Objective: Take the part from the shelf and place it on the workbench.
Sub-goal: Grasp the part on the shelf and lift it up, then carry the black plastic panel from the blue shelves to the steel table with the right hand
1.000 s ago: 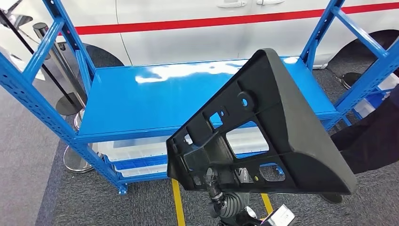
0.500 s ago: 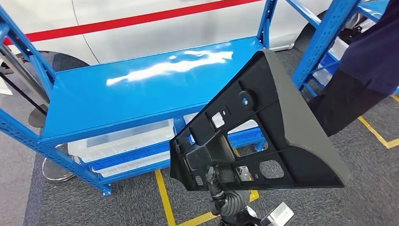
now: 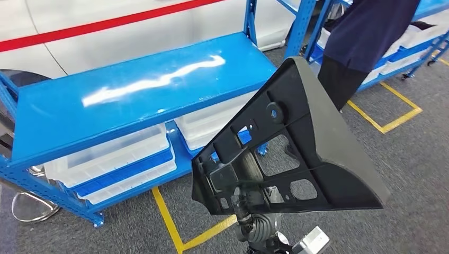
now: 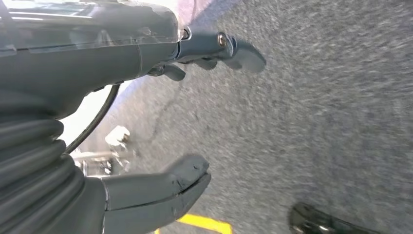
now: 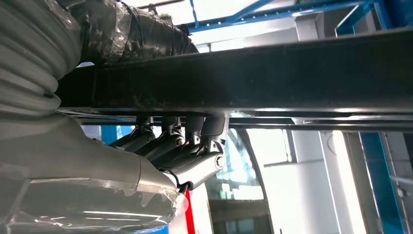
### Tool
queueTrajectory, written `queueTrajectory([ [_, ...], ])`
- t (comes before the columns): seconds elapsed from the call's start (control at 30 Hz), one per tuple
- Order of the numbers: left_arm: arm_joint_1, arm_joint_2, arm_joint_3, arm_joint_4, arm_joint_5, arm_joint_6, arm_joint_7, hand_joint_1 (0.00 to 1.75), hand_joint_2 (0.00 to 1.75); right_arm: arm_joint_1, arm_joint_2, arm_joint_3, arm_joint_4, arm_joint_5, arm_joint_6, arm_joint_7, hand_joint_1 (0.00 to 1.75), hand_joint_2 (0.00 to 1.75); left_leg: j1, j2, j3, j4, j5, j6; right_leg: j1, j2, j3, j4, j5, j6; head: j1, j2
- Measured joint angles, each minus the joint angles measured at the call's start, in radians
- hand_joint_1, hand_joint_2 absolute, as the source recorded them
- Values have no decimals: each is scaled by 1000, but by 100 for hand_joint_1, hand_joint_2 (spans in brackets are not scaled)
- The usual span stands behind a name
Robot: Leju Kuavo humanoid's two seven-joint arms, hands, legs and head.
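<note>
Now the whole head view has slid: the blue shelf (image 3: 143, 90) sits further left and more skewed than half a second ago, and the person (image 3: 365, 37) in dark clothes has come from the right edge to the far right-centre. That is camera motion, so the robot is turning away from the shelf, not the things moving. The part (image 3: 312, 153), a black triangular moulding, keeps the same place in the head view throughout, so it travels with the body. Judgement: pick done, carry under way, placement not yet begun; no workbench in sight. Right hand (image 5: 180, 151) grips the part from below, dark fingers (image 5: 165, 141) wrapped up against the part's black bar in the right wrist view; in the head view its wrist comes up at near centre beneath the part's lower edge. The part is held upright and tilted, apex toward the far side, clear of the shelf. Left hand (image 4: 160, 122) hangs over grey carpet, thumb and fingers apart, holding nothing. The person stands near the swing path; worth watching for clearance.
</note>
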State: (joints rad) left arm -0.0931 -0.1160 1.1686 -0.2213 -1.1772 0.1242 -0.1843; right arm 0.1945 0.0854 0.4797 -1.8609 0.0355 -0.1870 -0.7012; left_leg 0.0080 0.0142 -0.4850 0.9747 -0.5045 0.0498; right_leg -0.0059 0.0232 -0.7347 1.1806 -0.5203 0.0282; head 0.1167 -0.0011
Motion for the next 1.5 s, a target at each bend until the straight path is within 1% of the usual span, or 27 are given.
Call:
queueTrajectory([
  [0.03, 1, 0, 1, 0, 0, 0, 0, 0, 175, 0, 0, 0, 1, 0, 0, 0, 175, 175, 1, 18, -10, 2, 7, -2, -9, -11, -12, 63, -32, 11, 0, 0],
  [0.07, 2, 0, 1, 0, 0, 0, 0, 0, 175, 0, 0, -1, 2, 0, 0, 0, 175, 175, 3, 35, -22, 6, 14, -5, -18, -16, -15, 110, -39, 22, 0, 0],
  [0.1, 1, 0, 2, 0, 0, 0, 0, 0, 175, 0, 0, -1, 2, 0, 0, 0, 175, 175, 6, 52, -34, 11, 20, -10, -28, -20, -2, 126, -24, 32, 0, 0],
  [0.13, 0, 0, 2, 0, 0, 0, 0, 0, 175, 0, 0, -1, 2, 0, 0, 0, 175, 175, 9, 67, -46, 18, 24, -15, -36, -26, 29, 104, 4, 42, -1, 0],
  [0.2, -3, 1, 3, 0, 0, 0, 0, 0, 175, 0, 0, -1, 3, 0, 1, 0, 175, 175, 15, 91, -66, 33, 29, -28, -45, -57, 137, -30, 34, 55, 0, 0],
  [0.27, -5, 2, 3, -1, 0, 0, 0, 0, 175, 0, 0, -1, 3, 0, 1, 0, 175, 175, 16, 106, -73, 39, 37, -45, -37, -83, 206, -140, 23, 42, -1, 0],
  [0.37, -9, 1, 5, -1, 6, 2, 2, 0, 175, 7, 2, -6, 4, 18, -24, 2, 175, 175, 21, 123, -76, 34, 51, -73, -23, -71, 194, -165, 30, -2, 0, 0],
  [0.4, -9, 0, 8, -1, 12, 4, 5, 0, 175, 16, 5, -13, 4, 34, -52, 3, 175, 175, 24, 109, -82, 41, 37, -78, -23, -63, 187, -169, 37, -15, -1, 0],
  [0.5, 1, -2, 19, 0, 29, 11, 11, 0, 175, 71, 9, -61, 7, 54, -121, 2, 175, 175, 25, 23, -124, 172, -87, -76, -17, -39, 163, -173, 63, -45, -1, 0],
  [0.57, 8, 0, 25, 0, 34, 15, 12, 0, 175, 114, 5, -93, 8, 44, -118, 0, 175, 175, 18, -1, -152, 295, -154, -67, -6, -15, 139, -169, 78, -54, -1, 0],
  [0.63, 11, 1, 32, 0, 35, 16, 13, 0, 175, 146, 3, -115, 9, 43, -111, 0, 175, 175, 11, -8, -130, 308, -146, -56, 1, 13, 113, -160, 93, -56, -1, 0],
  [0.7, 9, 0, 36, 0, 35, 16, 13, 0, 175, 166, 5, -129, 11, 48, -103, 0, 175, 175, 7, -32, -45, 180, -92, -43, 3, 41, 88, -147, 105, -52, -1, 0],
  [0.77, 7, 0, 38, 0, 35, 15, 13, 0, 175, 178, 8, -139, 12, 56, -97, 0, 175, 175, 5, -73, 24, 59, -64, -35, 4, 65, 69, -136, 119, -44, -1, 0],
  [0.8, 6, 0, 38, 0, 35, 15, 13, 0, 175, 182, 10, -143, 12, 58, -96, 0, 175, 175, 3, -85, 34, 35, -62, -34, 3, 75, 62, -134, 127, -39, -1, 0],
  [0.87, 4, -2, 39, 0, 35, 15, 13, 0, 175, 191, 11, -149, 12, 60, -94, 0, 175, 175, 1, -73, 30, 30, -52, -32, 4, 98, 55, -139, 148, -27, -1, 0],
  [0.93, 0, -5, 39, 0, 35, 15, 13, 0, 175, 199, 12, -155, 13, 60, -92, 0, 175, 175, 5, -46, 17, 26, -35, -23, 7, 74, 39, -124, 131, -18, 1, 0],
  [0.97, 0, -6, 39, 0, 35, 14, 13, 0, 175, 203, 12, -158, 14, 60, -91, 0, 175, 175, 7, -31, 8, 23, -26, -17, 8, 46, 24, -92, 98, -14, 2, 0],
  [1.03, 2, -5, 40, 0, 37, 14, 10, 0, 175, 206, 12, -162, 17, 61, -86, 0, 175, 175, 5, 0, -11, 23, -14, -9, 1, -6, -11, 23, 8, -6, 5, 0],
  [1.07, 4, -5, 40, 0, 38, 13, 8, 0, 175, 208, 13, -165, 20, 62, -82, 0, 175, 175, 4, 17, -20, 23, -9, -9, -4, -14, -24, 84, -16, -2, 5, 0],
  [1.1, 4, -5, 41, 0, 39, 13, 7, 0, 175, 210, 15, -167, 22, 63, -78, 0, 175, 175, 3, 34, -29, 24, -4, -10, -7, -18, -26, 125, -16, 2, 5, 0],
  [1.13, 4, -5, 42, 0, 39, 13, 6, 0, 175, 212, 16, -169, 24, 64, -75, 0, 175, 175, 3, 51, -37, 24, 2, -12, -10, -21, -12, 136, 3, 4, 5, 0],
  [1.2, 2, -5, 43, 0, 40, 13, 4, 0, 175, 215, 17, -172, 27, 66, -72, 0, 175, 175, 2, 78, -48, 26, 11, -17, -12, -39, 75, 45, 49, 2, 5, 0],
  [1.27, 0, -6, 43, 0, 40, 13, 3, 0, 175, 216, 18, -174, 27, 69, -71, 0, 175, 175, 2, 100, -52, 27, 18, -26, -1, -80, 181, -105, 38, -10, 4, 0],
  [1.3, 0, -7, 44, 0, 40, 13, 2, 0, 175, 217, 19, -175, 27, 70, -70, 0, 175, 175, 3, 110, -51, 27, 21, -32, 7, -95, 210, -154, 25, -17, 5, 0],
  [1.4, -4, -10, 44, 0, 40, 12, 1, 0, 175, 223, 24, -180, 27, 73, -68, 0, 175, 175, 6, 133, -51, 26, 27, -49, 17, -82, 213, -188, 22, -39, 4, 0],
  [1.47, -3, -12, 45, 0, 41, 12, 0, 0, 175, 227, 29, -185, 28, 75, -66, 0, 175, 175, 8, 88, -60, 50, 2, -58, 12, -62, 211, -200, 35, -53, 4, 0],
  [1.5, -2, -12, 45, 0, 42, 12, 0, 0, 175, 229, 32, -188, 29, 76, -63, 0, 175, 175, 9, 54, -75, 89, -29, -60, 11, -52, 210, -204, 42, -59, 4, 0],
])
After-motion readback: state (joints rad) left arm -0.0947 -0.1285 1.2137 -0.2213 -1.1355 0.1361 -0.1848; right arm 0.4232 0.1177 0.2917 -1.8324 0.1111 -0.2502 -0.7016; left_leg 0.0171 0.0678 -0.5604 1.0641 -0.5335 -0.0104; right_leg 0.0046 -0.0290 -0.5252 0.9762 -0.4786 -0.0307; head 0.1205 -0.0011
